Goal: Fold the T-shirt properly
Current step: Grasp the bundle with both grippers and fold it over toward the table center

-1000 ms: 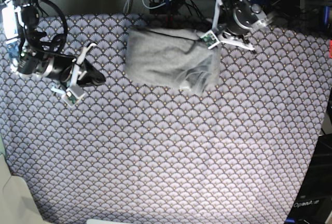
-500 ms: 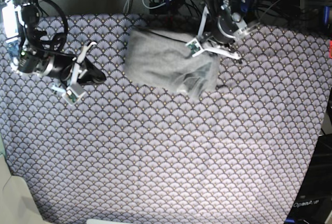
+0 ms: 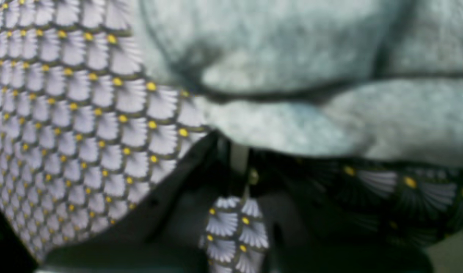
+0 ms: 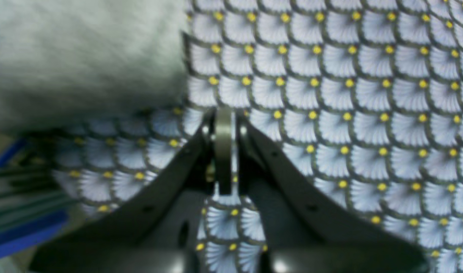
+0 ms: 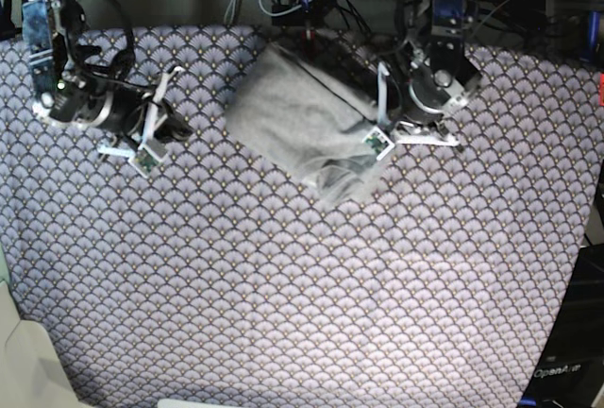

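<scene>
Base view gives me the T-shirt [image 5: 307,125] as a compact grey bundle lying toward the far edge of the counter [image 5: 311,314], which is draped in a scallop-patterned cloth [image 5: 283,285]; its near-right corner looks loose and bunched, with darker inside showing. My left gripper [image 5: 392,134] sits just beside that corner, at the shirt's right edge; from its wrist camera I see its fingers [image 3: 237,167] pressed together, low by the cloth, pushing against the shirt's rolled edge, with no shirt fabric visibly pinched between them. My right gripper [image 5: 175,129] hangs well off to the shirt's left; its fingers [image 4: 223,151] are pressed together on nothing, over bare patterned cloth, with the grey edge visible nearby. I judge the folding mostly done and the step in hand a turning of the whole bundle by pushing it; the next move calls for the left fingers to keep pushing it round while the right gripper comes in to its left side; pushing too hard could undo the folds.
</scene>
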`<state>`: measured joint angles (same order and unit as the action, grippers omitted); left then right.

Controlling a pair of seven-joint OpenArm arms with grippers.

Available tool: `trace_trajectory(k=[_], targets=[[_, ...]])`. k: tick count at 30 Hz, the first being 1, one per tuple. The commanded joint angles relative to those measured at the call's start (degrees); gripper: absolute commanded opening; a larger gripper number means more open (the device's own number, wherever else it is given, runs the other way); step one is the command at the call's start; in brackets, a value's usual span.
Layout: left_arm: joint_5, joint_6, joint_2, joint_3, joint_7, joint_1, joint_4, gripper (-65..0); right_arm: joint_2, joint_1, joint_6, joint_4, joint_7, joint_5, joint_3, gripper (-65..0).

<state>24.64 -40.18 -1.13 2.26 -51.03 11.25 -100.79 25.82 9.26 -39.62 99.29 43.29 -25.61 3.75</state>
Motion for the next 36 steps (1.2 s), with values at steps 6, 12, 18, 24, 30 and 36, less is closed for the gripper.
trace_trajectory(k=[6,12,18,24,30,36], targets=[[-0.1,0.2,-0.1,0.0,0.4,-0.6,0.1,-65.0,-3.9,-0.9,-0.4,0.5,-1.7,4.7,-0.4,-65.0],[-0.1,0.2,-0.3,0.1,0.4,-0.4,1.8,-65.0,-8.5,-3.1,-0.4,-5.8,-1.9,8.0,0.0,-65.0],[-0.1,0.2,-0.4,0.2,0.4,-0.4,2.0,-65.0,-10.4,-5.1,-0.4,-8.3,-1.8,8.1,1.0,-65.0],[-0.1,0.2,0.1,0.2,0.5,-2.1,2.0,-65.0,-10.5,-3.1,-0.4,-6.3,-1.7,8.1,6.9,-65.0],[-0.2,0.2,2.1,0.2,0.5,-5.6,4.7,-65.0,-10.5,3.1,-0.4,1.5,-1.9,8.2,7.7,-65.0],[-0.2,0.2,5.0,0.2,0.5,-10.9,8.7,-65.0,-10.2,8.0,-0.4,5.0,-1.9,8.2,7.8,-65.0]])
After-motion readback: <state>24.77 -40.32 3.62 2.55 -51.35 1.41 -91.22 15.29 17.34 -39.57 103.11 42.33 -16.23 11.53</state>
